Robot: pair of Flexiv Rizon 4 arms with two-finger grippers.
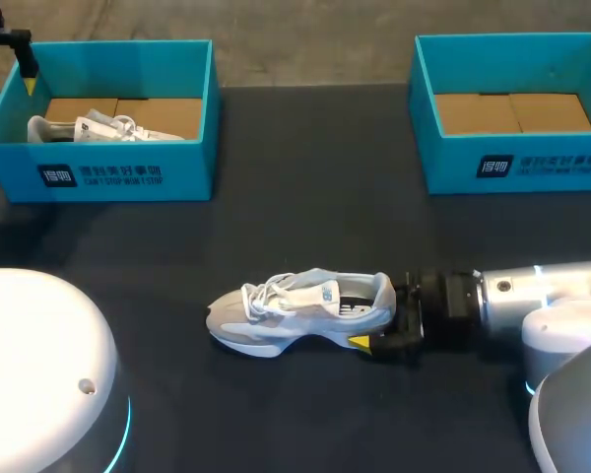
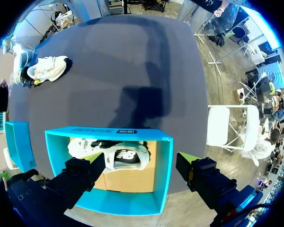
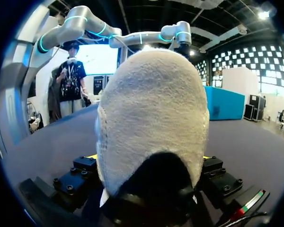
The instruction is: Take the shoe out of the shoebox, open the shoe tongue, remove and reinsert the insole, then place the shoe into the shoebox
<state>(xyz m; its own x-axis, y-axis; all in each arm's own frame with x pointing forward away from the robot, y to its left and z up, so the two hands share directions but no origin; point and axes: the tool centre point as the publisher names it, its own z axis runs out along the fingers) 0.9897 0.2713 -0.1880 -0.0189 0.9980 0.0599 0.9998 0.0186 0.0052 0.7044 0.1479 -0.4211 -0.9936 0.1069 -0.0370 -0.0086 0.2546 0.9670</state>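
A white and grey shoe [image 1: 300, 310] lies on its sole in the middle of the dark table, toe to the left. My right gripper [image 1: 379, 315] stands open at its heel, one yellow-tipped finger [image 1: 360, 342] on the near side and the other hidden behind the shoe. In the right wrist view the fuzzy heel [image 3: 151, 118] fills the space between the fingers [image 3: 80, 172]. My left gripper [image 2: 137, 163] hangs open and empty above the left blue shoebox [image 2: 109, 135], which holds a second white shoe [image 2: 113, 153]. In the head view that gripper [image 1: 28, 79] shows at the box's far left corner.
The left shoebox [image 1: 98, 172] stands at the back left with its shoe [image 1: 89, 128] inside. A second blue shoebox [image 1: 517, 163] at the back right shows only its cardboard bottom. My arms' white bases fill the near corners.
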